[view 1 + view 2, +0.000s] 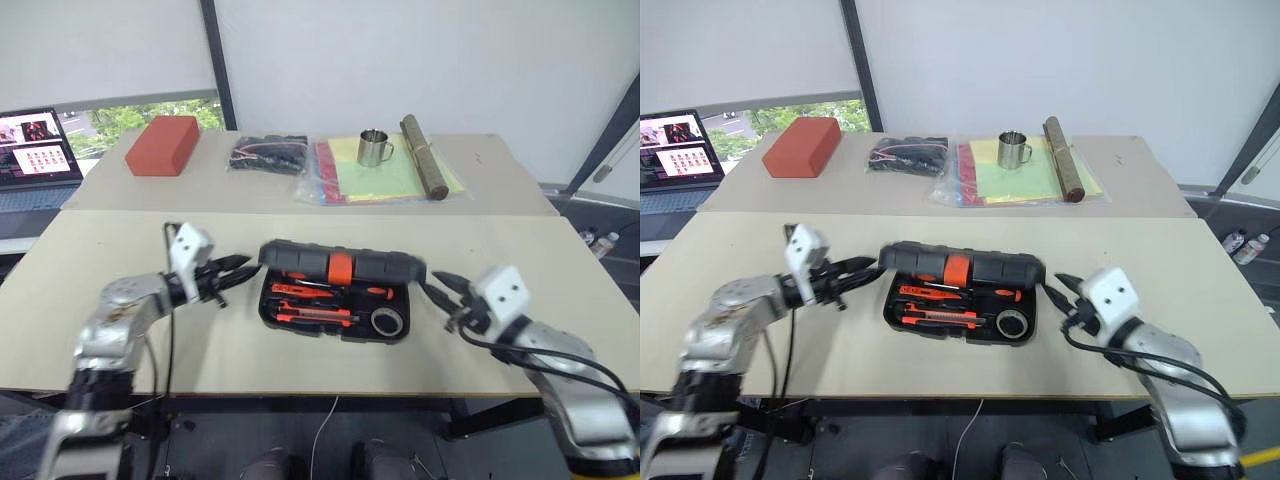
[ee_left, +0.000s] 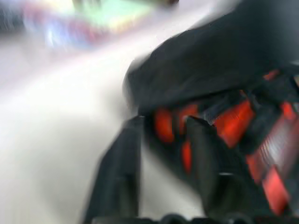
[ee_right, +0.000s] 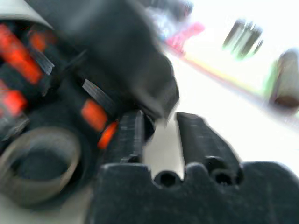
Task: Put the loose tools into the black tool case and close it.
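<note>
Near the front edge of the table [image 1: 120, 330], about midway along it, lay the black tool case [image 1: 335, 290]; its lid stood partly raised over the tray, neither flat open nor shut, with the small orange latch [image 1: 340, 267] showing at the middle of the lid's rim; inside the tray sat orange-and-black tools [image 1: 315, 305] in their recesses, and the grey tape roll [image 1: 388, 321] rested in the tray's corner nearest the right gripper; which of the small tools lay in which recess could not be made out. The left gripper [image 1: 238, 266] pointed at the case's left end, its black fingers parted and grasping nothing, the tips just beside the lid's corner; whether they touched it could not be told. The right gripper [image 1: 440, 287] pointed at the case's right end, likewise parted with bare tabletop showing between its fingers in the right wrist view, and it held nothing; it stood just beside the case's right end. Along the far edge of the table lay a red brick-shaped block [image 1: 163, 145] toward the left corner; beside it a black bag of cables [image 1: 268, 155]; then coloured sheets [image 1: 385, 170] bearing a metal mug [image 1: 374, 148] and a brown roll [image 1: 423, 155]; off the left side an open laptop [image 1: 35, 150] showed a lit screen.
</note>
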Robot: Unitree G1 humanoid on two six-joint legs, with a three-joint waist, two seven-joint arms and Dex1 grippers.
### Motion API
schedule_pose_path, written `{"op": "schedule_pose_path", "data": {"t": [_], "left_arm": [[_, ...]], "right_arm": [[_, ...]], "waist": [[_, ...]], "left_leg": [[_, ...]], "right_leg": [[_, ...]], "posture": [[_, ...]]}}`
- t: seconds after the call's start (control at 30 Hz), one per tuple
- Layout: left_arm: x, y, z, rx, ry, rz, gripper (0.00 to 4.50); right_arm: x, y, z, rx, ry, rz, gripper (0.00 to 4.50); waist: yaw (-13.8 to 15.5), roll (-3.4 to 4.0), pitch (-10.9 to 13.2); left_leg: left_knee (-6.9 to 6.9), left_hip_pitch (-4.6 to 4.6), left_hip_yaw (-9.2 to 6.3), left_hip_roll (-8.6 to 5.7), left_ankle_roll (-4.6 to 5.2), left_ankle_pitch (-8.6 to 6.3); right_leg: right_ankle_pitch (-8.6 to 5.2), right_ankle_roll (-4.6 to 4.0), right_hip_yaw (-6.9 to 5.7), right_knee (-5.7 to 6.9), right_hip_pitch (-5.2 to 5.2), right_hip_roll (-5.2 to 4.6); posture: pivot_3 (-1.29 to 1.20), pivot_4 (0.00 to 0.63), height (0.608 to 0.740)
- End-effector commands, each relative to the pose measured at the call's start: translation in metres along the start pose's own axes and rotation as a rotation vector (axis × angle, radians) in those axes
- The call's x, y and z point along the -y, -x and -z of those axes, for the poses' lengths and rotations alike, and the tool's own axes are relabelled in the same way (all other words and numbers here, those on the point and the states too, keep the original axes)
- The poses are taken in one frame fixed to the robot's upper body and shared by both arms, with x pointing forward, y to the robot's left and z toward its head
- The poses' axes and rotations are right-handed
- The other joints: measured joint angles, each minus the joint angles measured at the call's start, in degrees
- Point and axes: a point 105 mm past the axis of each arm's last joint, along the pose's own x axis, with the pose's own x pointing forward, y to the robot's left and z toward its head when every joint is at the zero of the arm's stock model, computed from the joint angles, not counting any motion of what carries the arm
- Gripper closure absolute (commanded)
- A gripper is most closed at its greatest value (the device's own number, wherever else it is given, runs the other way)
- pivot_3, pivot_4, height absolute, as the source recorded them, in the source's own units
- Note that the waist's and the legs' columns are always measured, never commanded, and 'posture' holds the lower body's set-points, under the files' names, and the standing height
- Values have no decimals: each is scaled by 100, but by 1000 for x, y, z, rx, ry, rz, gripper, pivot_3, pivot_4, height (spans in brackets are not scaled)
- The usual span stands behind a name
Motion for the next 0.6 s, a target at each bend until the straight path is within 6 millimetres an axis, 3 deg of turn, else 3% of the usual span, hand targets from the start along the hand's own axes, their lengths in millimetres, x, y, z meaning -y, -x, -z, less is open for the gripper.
{"op": "schedule_pose_path", "data": {"t": [0.03, 0.1, 0.17, 0.27, 0.33, 0.37, 0.6], "left_arm": [[-3, 34, -17, -36, 56, 58, 2370], [-19, 34, -13, -75, 22, 3, 2370], [-39, 22, -14, -75, -38, -74, 2339], [-62, -23, -30, -35, -156, -146, 3048], [-59, -54, -35, -38, -222, -101, 3864], [-57, -66, -37, -40, -250, -80, 4279], [-25, -128, -37, -100, -439, 90, 4395]], "right_arm": [[-32, 31, -13, -34, -69, -276, 2538], [-50, 41, -4, -97, -87, -392, 2538], [-61, 44, 5, -152, -89, -461, 3086], [-74, 35, 15, -180, -41, -529, 3972], [-78, 24, 17, -183, 4, -546, 4500], [-79, 19, 18, -184, 28, -553, 4500], [-89, -6, 18, -179, 123, -617, 4500]], "waist": [[54, 0, -1], [153, 5, -4], [243, 4, -3], [355, -20, -3], [362, -35, -8], [352, -41, -9], [241, -54, -2]], "left_leg": [[4, 6, -6, 2, -4, -2], [-6, 27, -21, 0, -11, -7], [-11, 38, -22, -7, -22, -24], [2, 30, -20, -14, -22, -24], [21, -17, -20, -13, -20, -21], [31, -35, -20, -13, -18, -22], [79, -129, -15, -12, 56, 13]], "right_leg": [[-7, 7, -4, -1, 9, 0], [-27, 28, -17, -17, 30, -6], [-30, 27, -20, -26, 31, -17], [-18, 29, -23, -23, 31, -33], [5, 20, -31, -25, 15, -33], [28, -15, -31, -22, 3, -33], [30, -19, -70, -11, -67, 34]], "posture": [[0, 150, 736], [0, 150, 736], [0, 150, 736], [0, 150, 736], [0, 150, 736], [0, 150, 736], [0, 150, 736]]}}
